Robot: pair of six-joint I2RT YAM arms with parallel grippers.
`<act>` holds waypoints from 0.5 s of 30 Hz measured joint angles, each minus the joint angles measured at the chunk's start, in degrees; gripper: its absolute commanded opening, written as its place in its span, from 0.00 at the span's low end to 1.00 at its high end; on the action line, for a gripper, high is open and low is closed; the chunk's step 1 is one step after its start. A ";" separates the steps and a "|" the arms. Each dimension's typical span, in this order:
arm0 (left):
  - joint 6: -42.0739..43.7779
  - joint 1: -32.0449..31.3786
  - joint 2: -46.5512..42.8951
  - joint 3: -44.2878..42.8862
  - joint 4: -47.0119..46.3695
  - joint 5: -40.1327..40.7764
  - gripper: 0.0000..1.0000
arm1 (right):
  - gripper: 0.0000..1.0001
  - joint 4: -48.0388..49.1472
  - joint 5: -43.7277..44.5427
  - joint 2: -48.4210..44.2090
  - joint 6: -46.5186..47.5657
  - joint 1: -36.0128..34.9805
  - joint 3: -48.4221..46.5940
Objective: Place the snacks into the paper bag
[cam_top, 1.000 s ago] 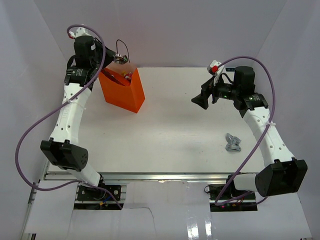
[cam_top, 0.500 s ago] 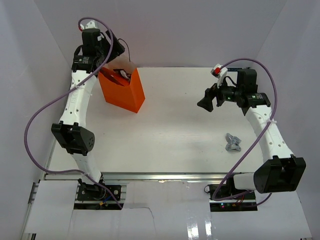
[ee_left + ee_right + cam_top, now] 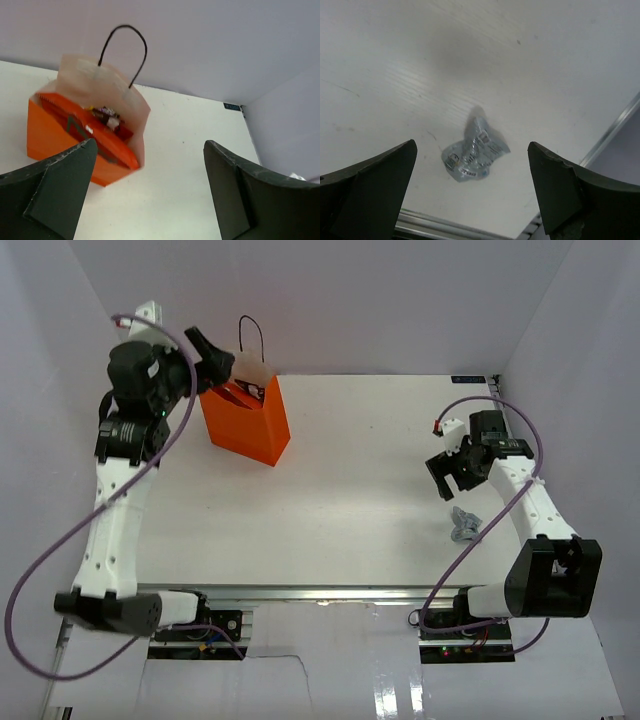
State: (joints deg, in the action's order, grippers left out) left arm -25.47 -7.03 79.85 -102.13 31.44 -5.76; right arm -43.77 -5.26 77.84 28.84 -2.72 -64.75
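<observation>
Both arms have shifted. The left pincer (image 3: 212,355) has lifted up and back from the mouth of the upright orange paper carrier bag (image 3: 250,430) and has gone from closed to wide, with nothing between its jaws. The right pincer (image 3: 447,472) has swung down toward the near right of the white counter (image 3: 350,460) and now hangs, jaws wide and empty, just above the silver-grey crinkly wrapped sweet (image 3: 464,525).

The task looks nearly done. That silver-grey sweet is the only snack visible on the counter, well apart from the bag at the far left. Picking it up and carrying it across appears to be the step in hand.

The left wrist view looks down into the orange paper carrier bag (image 3: 50,135), which the overhead camera barely manages. A red packet (image 3: 121,132) stands inside with small dark and pale wrapped sweets (image 3: 105,114) behind it. How many lie beneath cannot be told.

The right wrist view shows the silver-grey crinkly wrapped sweet (image 3: 472,157) lying flat, roughly centred between the fingers, untouched. Overhead, the arm partly crowds it.
</observation>
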 measured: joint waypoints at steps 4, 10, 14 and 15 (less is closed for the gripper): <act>1.22 -0.11 -20.61 19.65 -2.14 -0.81 0.98 | 0.93 -3.08 8.28 0.76 -0.46 2.56 3.28; -0.42 -0.09 -43.30 36.26 -2.56 -0.07 0.98 | 0.87 -2.38 10.91 2.82 -7.04 7.43 10.19; -2.84 -0.09 -48.24 42.51 -1.86 0.35 0.98 | 0.73 -1.53 8.90 9.18 -10.29 9.42 11.58; -3.17 -0.09 -48.22 43.41 -1.55 0.37 0.98 | 0.69 -1.05 7.96 11.04 -10.95 9.92 11.45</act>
State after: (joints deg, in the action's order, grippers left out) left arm -28.64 -7.11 31.64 -58.72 29.89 -5.39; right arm -44.82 2.70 88.88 17.89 7.20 -53.30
